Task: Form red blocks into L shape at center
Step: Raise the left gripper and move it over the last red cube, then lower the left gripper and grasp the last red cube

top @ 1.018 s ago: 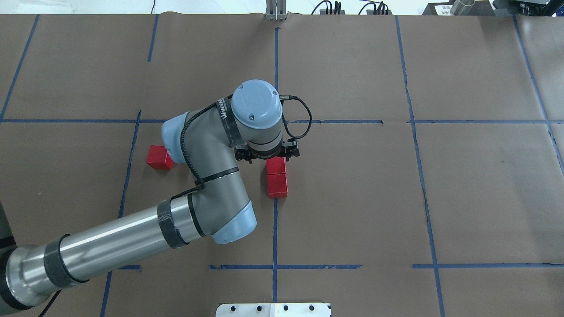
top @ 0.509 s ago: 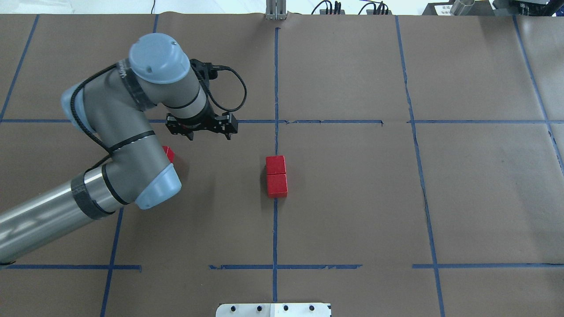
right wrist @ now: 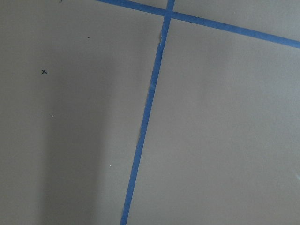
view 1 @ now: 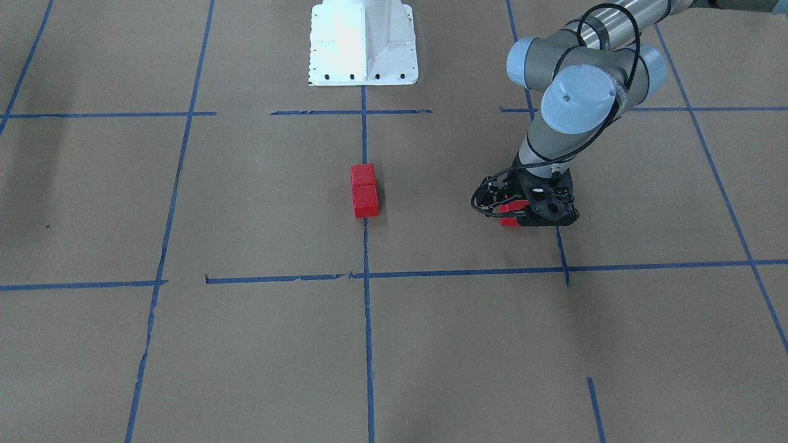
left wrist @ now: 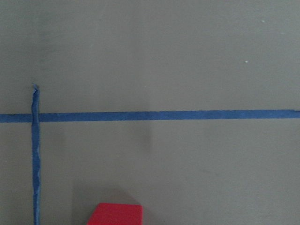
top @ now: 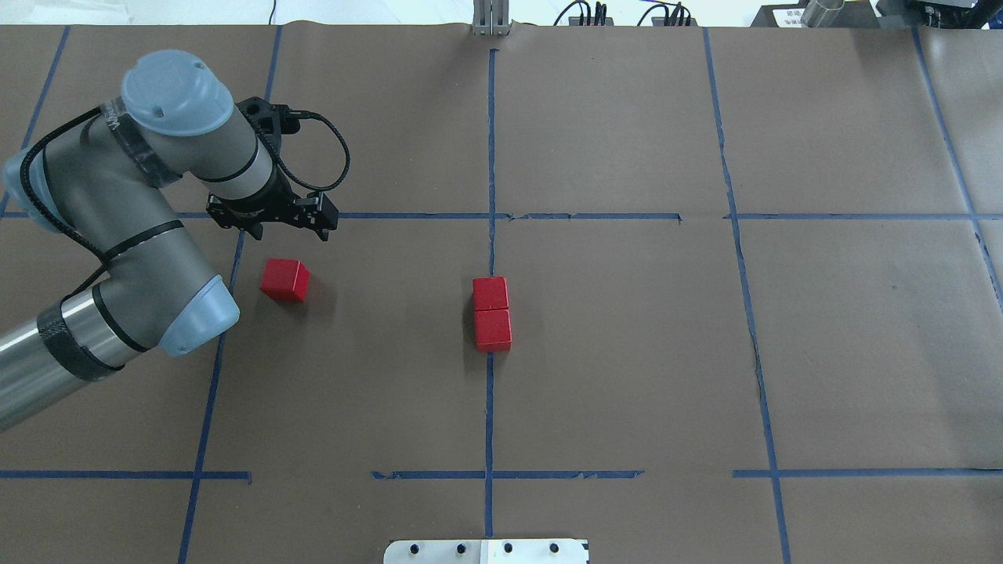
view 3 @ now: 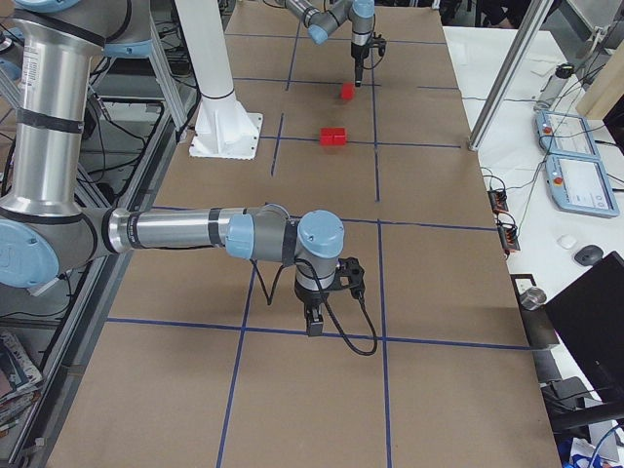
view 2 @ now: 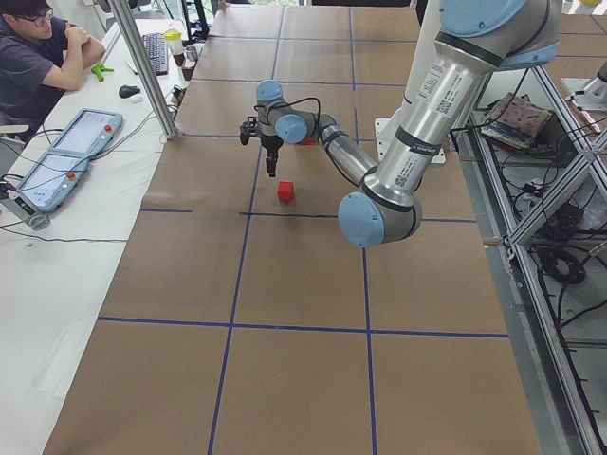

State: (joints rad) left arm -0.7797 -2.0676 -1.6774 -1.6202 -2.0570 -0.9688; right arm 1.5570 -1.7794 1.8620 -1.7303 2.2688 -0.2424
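I'm seeing the far red block point(top: 490, 293) and the near red block point(top: 493, 330) sitting flush against each other at the center point(top: 548, 313) — together they're forming a short straight bar lying along the blue tape line point(top: 489, 407). The third red block point(top: 285, 280) is resting alone, well off to the left and turned slightly against the grid — it's touching neither of the other two.

Left pincer point(top: 289, 233), jaws apart, downward.

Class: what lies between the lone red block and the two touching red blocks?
Only bare brown paper lies between the lone block and the pair, as the overhead view shows.
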